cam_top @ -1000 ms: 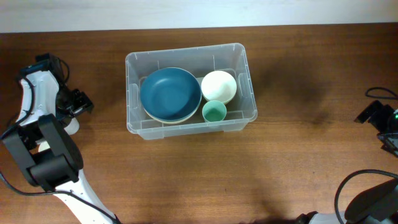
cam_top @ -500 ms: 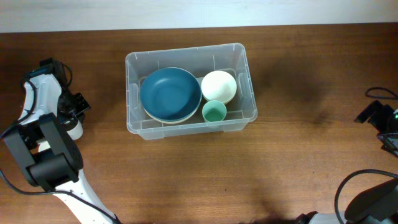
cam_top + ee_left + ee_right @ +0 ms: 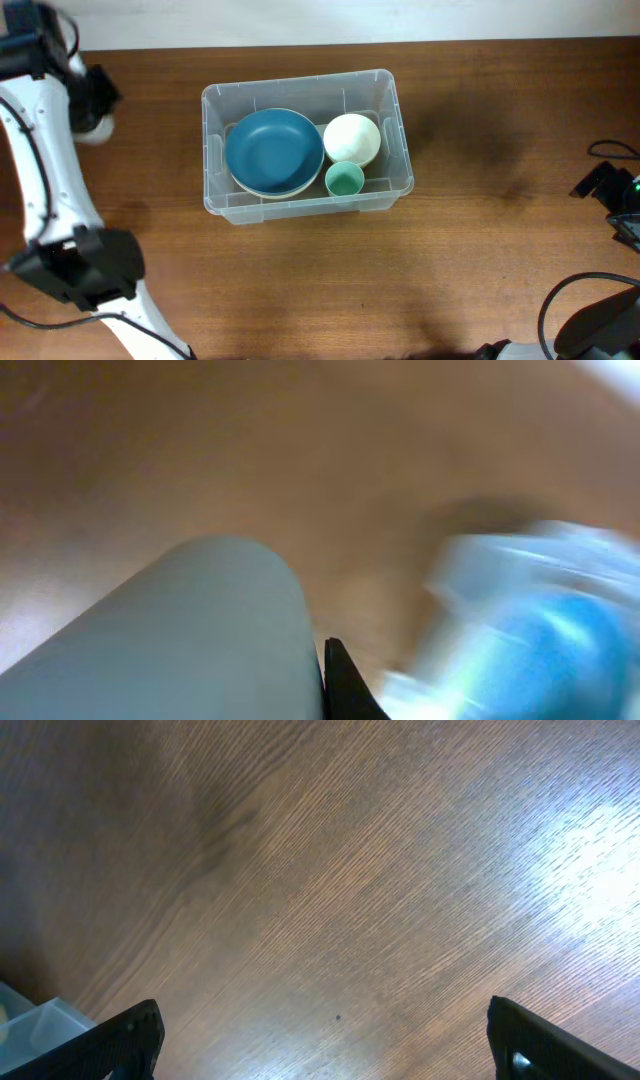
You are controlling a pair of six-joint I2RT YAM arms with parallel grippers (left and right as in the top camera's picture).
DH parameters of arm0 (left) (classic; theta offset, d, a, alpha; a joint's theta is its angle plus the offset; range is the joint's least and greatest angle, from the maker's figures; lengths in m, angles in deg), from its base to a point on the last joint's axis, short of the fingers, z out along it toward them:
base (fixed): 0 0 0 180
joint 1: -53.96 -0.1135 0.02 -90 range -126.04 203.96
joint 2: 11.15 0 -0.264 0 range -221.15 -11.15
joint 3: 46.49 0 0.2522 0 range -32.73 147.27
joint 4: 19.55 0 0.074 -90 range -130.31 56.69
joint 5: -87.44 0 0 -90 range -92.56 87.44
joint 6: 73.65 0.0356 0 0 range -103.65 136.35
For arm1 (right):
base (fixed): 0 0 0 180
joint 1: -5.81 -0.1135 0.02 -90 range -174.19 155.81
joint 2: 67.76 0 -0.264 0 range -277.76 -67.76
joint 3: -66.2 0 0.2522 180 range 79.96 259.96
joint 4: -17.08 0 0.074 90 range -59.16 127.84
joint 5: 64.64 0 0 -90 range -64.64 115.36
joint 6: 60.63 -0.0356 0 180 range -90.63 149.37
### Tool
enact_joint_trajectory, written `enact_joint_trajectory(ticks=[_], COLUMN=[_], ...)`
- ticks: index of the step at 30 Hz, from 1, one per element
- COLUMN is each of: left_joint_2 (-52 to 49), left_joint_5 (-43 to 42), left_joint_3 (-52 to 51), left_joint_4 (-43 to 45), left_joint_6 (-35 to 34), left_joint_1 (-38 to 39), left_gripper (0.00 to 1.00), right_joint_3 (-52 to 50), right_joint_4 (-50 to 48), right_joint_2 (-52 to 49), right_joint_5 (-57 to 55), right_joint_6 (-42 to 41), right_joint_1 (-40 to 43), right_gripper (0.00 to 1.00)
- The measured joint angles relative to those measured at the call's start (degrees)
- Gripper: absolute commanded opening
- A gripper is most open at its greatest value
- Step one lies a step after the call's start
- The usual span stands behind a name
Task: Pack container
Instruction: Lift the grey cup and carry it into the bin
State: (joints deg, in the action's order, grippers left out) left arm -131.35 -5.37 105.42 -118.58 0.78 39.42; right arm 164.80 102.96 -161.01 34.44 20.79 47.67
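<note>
Clamping left pincer (image 3: 98, 98): mine, closed on pale item (image 3: 200, 640), above desk (image 3: 480, 250).
Right pincer (image 3: 330, 1045): mine, fingers apart.
Container (image 3: 300, 82): holds blue bowl (image 3: 273, 150).

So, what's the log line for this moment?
left tool shut on pale item, left of container | right tool open, empty | container holds blue bowl, white bowl, green cup

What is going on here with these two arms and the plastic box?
The left gripper, jaws shut, holds a pale cup-like item left of the container, which already has a blue bowl, a white bowl and a green cup inside. The right gripper waits open over bare table at the right.
</note>
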Motion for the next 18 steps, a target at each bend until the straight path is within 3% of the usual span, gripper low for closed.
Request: enact_joint_trajectory(ticks=[8, 18], left_joint_2=[5.79, -1.68], left_joint_5=[-7.34, -6.32], left_joint_3=[5.42, 5.31], left_joint_4=[-1.55, -1.79], left_joint_6=[1.25, 1.49], left_joint_1=[23.5, 46.6], left_gripper=[0.01, 0.01], right_joint_3=[0.0, 0.0], right_joint_4=[0.02, 0.0], right_joint_2=[0.0, 0.0], right_joint_5=[0.0, 0.02], right_joint_6=[0.02, 0.0], right_joint_1=[0.0, 0.0], right_gripper=[0.99, 0.99])
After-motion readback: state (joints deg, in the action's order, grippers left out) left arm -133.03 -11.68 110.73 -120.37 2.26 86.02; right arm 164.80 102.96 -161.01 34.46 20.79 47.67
